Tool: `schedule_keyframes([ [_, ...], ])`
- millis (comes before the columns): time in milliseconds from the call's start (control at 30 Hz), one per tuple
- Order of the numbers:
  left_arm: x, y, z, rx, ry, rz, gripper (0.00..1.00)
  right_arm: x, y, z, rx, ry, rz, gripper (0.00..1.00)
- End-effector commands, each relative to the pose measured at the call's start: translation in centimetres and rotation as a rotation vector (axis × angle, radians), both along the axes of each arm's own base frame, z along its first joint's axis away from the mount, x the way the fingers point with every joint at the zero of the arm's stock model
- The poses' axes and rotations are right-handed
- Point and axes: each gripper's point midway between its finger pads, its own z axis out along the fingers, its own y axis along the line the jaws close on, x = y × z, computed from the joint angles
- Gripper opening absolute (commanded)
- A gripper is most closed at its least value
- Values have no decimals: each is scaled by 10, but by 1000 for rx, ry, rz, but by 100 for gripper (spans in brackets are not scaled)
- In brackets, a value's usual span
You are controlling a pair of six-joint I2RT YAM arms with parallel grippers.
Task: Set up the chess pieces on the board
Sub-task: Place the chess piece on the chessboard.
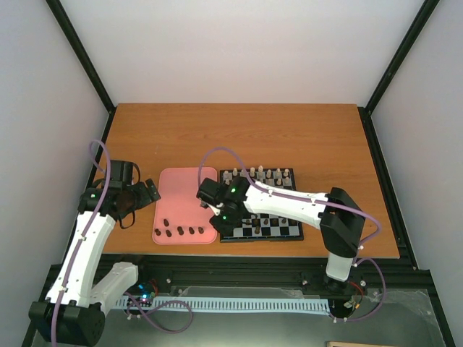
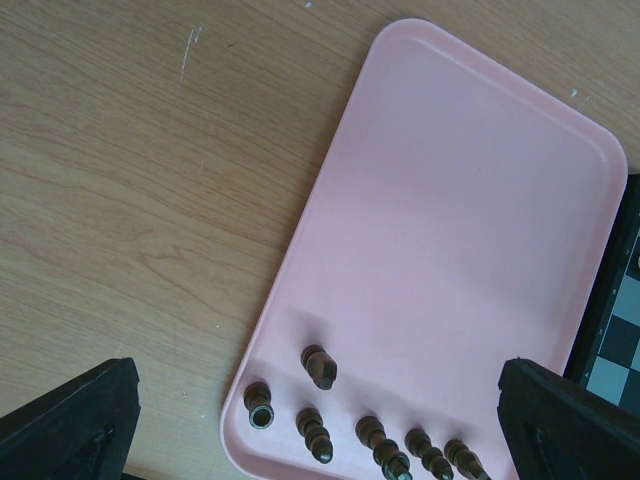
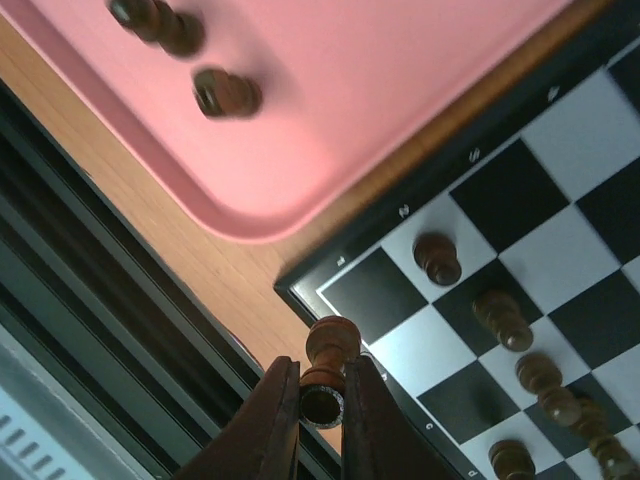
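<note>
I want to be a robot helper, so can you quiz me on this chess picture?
1. True or false: the right end effector is shut on a dark chess piece.
2. How many dark pieces lie on the pink tray?
3. The left end effector is: A) shut on a piece, B) open near the tray, C) gripping the tray's rim.
Key: 1 true; 2 six; 3 B.
</note>
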Motion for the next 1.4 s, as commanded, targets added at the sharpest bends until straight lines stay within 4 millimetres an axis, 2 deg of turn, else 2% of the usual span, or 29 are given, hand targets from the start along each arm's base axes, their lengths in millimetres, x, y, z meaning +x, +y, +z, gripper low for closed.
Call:
schedule_keyframes([
  [0, 1, 1, 4, -4, -22, 5, 100, -10, -12, -9, -18, 14, -12, 7],
  [333, 2, 1, 6, -5, -23, 12, 100, -5, -15, -30, -8, -20, -36, 7],
  [633, 3, 2, 6, -3, -20, 13, 100, 3, -12, -30, 2, -60, -54, 7],
  [1367, 2, 2, 3, 1, -10, 10, 100, 2, -19, -50, -42, -46, -59, 8],
])
